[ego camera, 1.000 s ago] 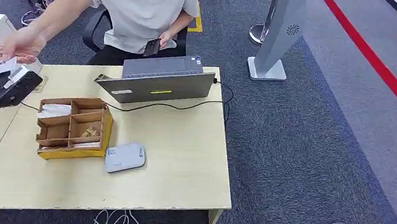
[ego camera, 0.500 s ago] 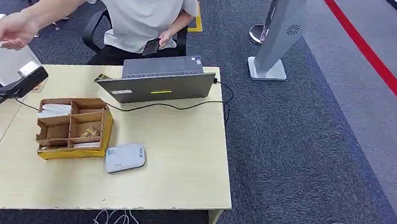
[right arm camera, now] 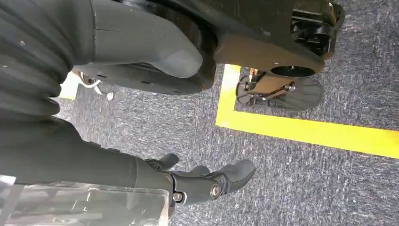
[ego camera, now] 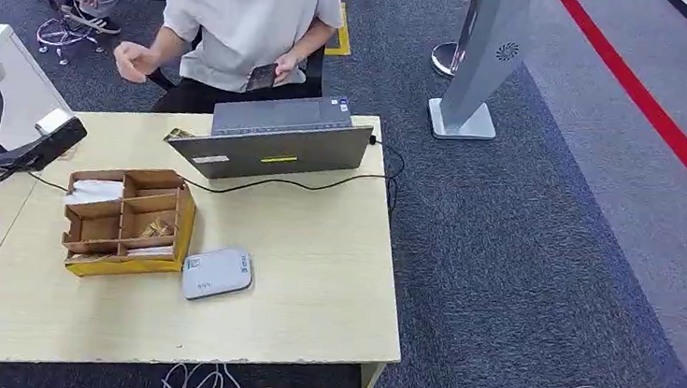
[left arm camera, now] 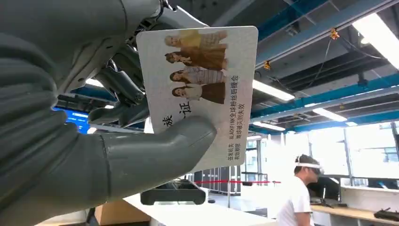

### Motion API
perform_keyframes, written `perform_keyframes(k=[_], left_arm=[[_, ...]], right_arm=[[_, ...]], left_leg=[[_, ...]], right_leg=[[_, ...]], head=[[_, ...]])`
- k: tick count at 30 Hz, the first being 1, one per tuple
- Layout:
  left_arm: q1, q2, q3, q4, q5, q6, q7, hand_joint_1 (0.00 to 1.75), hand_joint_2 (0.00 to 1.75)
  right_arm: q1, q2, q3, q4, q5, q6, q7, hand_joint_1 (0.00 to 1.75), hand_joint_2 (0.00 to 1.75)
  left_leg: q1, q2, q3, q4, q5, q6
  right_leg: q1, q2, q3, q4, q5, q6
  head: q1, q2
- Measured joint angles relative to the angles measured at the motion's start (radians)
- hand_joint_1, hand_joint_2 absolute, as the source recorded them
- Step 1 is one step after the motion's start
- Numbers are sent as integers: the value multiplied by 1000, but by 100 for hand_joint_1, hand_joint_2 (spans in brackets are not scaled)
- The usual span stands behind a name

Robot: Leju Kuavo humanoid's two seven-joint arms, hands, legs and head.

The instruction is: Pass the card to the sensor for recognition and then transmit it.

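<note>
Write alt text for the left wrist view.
The robot's left hand holds a white card printed with small figures and text, its thumb pressed across the card's face. Behind are ceiling lights and blue beams, and a person in a white shirt stands in the distance.

This is an open-plan office or demo hall set up as a service desk. A pale wooden surface (ego camera: 313,285) carries a grey laptop (ego camera: 274,141), with a cardboard organiser (ego camera: 126,220) and a small white card reader (ego camera: 216,272) nearer than the laptop. Behind the laptop a person (ego camera: 243,16) sits on an office chair. Beyond the surface lie grey carpet (ego camera: 521,266), a red barrier belt (ego camera: 665,119) and a kiosk stand (ego camera: 483,56). The left wrist view shows an exposed ceiling with blue beams (left arm camera: 320,37) and strip lights.
</note>
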Motion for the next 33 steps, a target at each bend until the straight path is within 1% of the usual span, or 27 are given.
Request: perform_keyframes(k=[2,4,7,8,9,10,11,13,15,17,19,23,31,33], left_arm=[[7,-2,-3,-1,4,3,-4,175,175],[36,-9,-9,-20,5,8,-9,175,175],[139,-52,-33,-121,40,36,-47,175,175],[188,-78,-54,-175,34,54,-58,175,175],[243,-100,-76,-234,16,79,-60,175,175],[303,-130,-111,-290,-3,100,-56,175,175],[359,-150,-152,-334,-11,112,-50,175,175],[440,-189,-242,-391,-26,120,-42,175,175],[515,-218,-315,-442,-42,129,-22,175,175],[573,-236,-377,-483,-46,138,-6,175,175],[591,-246,-408,-501,-42,137,-2,175,175],[610,-251,-431,-530,-30,134,0,175,175],[619,-253,-453,-549,-29,134,0,175,175],[626,-257,-457,-552,-23,132,-12,175,175]], right_arm=[[0,0,0,0,-2,0,-2,0,175],[0,0,0,0,-15,-2,-3,0,175],[1,0,0,0,-45,-10,-8,0,175],[1,1,0,0,-56,-16,-11,0,175],[2,2,0,0,-62,-19,-12,0,175],[3,3,0,0,-74,-23,-17,0,175],[3,5,0,0,-82,-27,-20,0,175],[4,8,0,0,-97,-35,-26,0,175],[5,10,0,0,-106,-36,-28,0,175],[8,11,0,1,-106,-36,-31,0,175],[7,11,0,1,-106,-36,-30,0,175],[7,11,0,1,-106,-36,-30,0,175],[7,11,0,1,-106,-36,-30,0,175],[7,11,0,1,-107,-37,-30,0,175]], left_leg=[[0,0,0,0,0,0],[0,0,0,0,0,0],[-1,0,0,0,-1,0],[-2,0,0,0,-1,1],[-2,0,0,0,-2,1],[-2,0,0,0,-2,3],[-3,0,0,0,-3,3],[-3,0,-1,0,-4,4],[-3,3,0,0,-5,4],[-3,4,-1,1,-6,6],[-2,3,-1,1,-6,7],[-1,3,0,1,-5,6],[-1,3,0,1,-4,5],[-2,3,0,1,-4,5]], right_leg=[[0,0,0,0,0,0],[0,0,0,0,0,0],[-1,0,0,-1,0,1],[-2,0,0,-1,-1,1],[-2,0,0,-1,-1,1],[-3,0,0,-2,-1,1],[-3,0,1,-3,-1,2],[-3,0,1,-4,-1,2],[-3,2,1,-4,-1,2],[-3,2,1,-4,-1,3],[-3,0,1,-4,-1,3],[-2,1,2,-4,-1,3],[-2,1,2,-3,-1,3],[-2,1,2,-3,-1,3]], head=[[0,0],[0,0],[0,0],[0,0],[0,0],[0,0],[0,0],[2,0],[2,0],[1,0],[5,0],[1,0],[0,0],[0,0]])
